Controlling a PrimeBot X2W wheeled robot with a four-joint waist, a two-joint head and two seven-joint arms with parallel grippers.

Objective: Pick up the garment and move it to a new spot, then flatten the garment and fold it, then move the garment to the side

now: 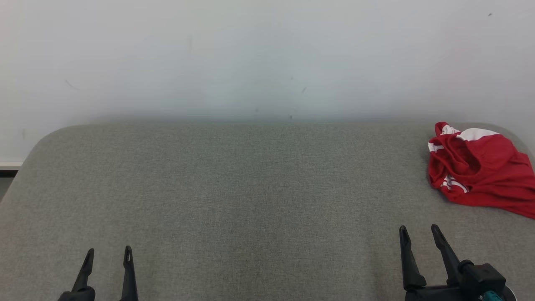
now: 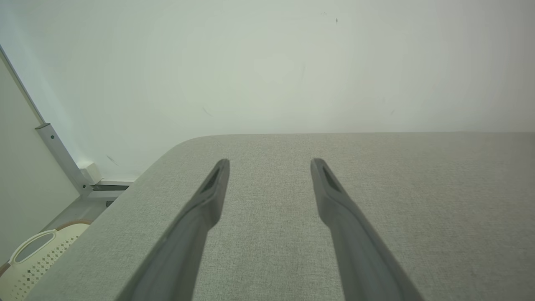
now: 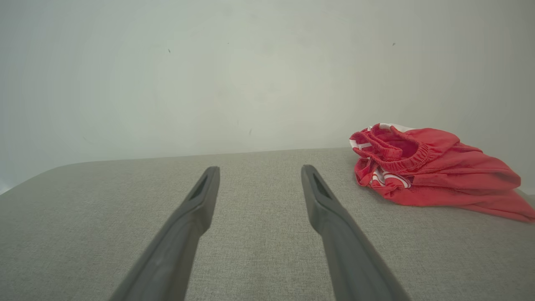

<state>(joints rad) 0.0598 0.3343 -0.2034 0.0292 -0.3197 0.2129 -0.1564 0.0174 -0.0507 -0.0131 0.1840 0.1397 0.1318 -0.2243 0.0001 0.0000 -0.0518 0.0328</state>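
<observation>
The task looks done: the garment [image 1: 480, 167] lies crumpled at the far right corner of the bench [image 1: 250, 188]; the left pincer [image 1: 109, 249] and right pincer [image 1: 419, 227] stand wide open, empty, near the front edge; no pickup, flattening, folding or moving aside seems to remain.

Garment [image 1: 480, 167]: lay on the table's [image 1: 250, 188] far right corner.
Right gripper [image 1: 419, 228]: hung nearer, before the garment.
Left gripper [image 1: 109, 249]: hung near left, well apart.
</observation>
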